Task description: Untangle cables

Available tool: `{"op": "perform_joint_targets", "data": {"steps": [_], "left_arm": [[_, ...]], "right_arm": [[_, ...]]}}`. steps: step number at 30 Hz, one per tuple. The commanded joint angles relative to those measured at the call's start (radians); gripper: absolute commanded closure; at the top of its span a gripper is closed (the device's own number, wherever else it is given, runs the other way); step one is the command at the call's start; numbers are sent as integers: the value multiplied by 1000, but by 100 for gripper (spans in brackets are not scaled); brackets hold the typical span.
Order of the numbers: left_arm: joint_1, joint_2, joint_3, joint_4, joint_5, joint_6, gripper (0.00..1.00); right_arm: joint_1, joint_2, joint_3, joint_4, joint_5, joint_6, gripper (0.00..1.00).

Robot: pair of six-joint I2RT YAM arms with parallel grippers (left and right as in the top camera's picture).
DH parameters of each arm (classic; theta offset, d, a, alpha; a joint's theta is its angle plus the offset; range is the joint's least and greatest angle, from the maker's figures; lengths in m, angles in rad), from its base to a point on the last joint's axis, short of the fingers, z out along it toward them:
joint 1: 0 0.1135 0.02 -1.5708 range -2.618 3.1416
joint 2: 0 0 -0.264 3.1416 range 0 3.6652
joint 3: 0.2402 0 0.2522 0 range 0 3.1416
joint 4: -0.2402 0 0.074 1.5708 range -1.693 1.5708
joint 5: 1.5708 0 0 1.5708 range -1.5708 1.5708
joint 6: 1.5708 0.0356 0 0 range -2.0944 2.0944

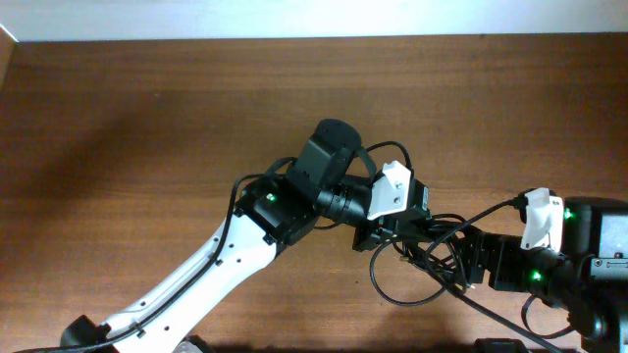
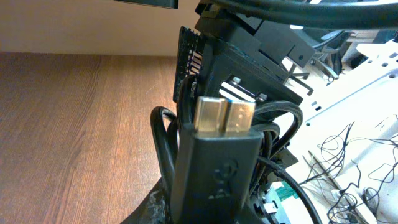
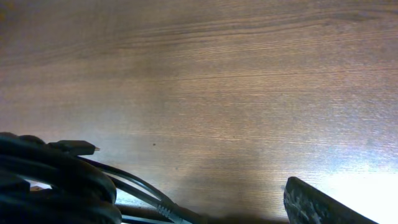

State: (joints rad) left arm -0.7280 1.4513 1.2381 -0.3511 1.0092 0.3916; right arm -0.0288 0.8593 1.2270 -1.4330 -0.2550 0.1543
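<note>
We see the cables (image 1: 437,245) hanging as a knotted black bundle above the wooden table (image 1: 147,118), a little right of the table's middle and toward its near edge. One loose loop spills out toward that edge. The left gripper (image 1: 392,233) sits at the side of the bundle nearer the table's middle. In its wrist view a black plug (image 2: 214,168) with a flat metallic tip (image 2: 224,115) stands upright from between its narrowed jaws, which grip it, with dark loops of cord curling close behind it. The right gripper (image 1: 478,260) sits at the bundle's other side, toward the table's right edge. Its jaws stand wide. In its wrist view only one finger (image 3: 323,205) shows, high over the tabletop. Thick coils and a small connector (image 3: 76,147) lie at the opposite side of that view.
</note>
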Motion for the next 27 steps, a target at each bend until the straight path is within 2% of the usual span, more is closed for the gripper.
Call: {"op": "perform_joint_targets", "data": {"steps": [1,10,16,20,24,26,27], "left_arm": [[27,-31,24,-21,123,-13,100],[131,-31,24,-154,122,-13,100],[138,-31,24,-175,127,-13,100],[138,-31,24,-204,19,-13,99],[137,-24,24,-261,-165,-84,79],[137,-10,24,-264,-224,-142,61],[137,-4,24,-263,-231,-154,56]], "right_arm": [[-17,11,0,-4,270,64,11],[-17,11,2,0,268,65,10],[-17,11,2,-2,267,65,10],[-17,11,4,-8,267,65,10],[-17,10,40,-7,267,65,10],[-17,10,80,-7,267,65,10],[-17,10,104,-7,267,65,10]]}}
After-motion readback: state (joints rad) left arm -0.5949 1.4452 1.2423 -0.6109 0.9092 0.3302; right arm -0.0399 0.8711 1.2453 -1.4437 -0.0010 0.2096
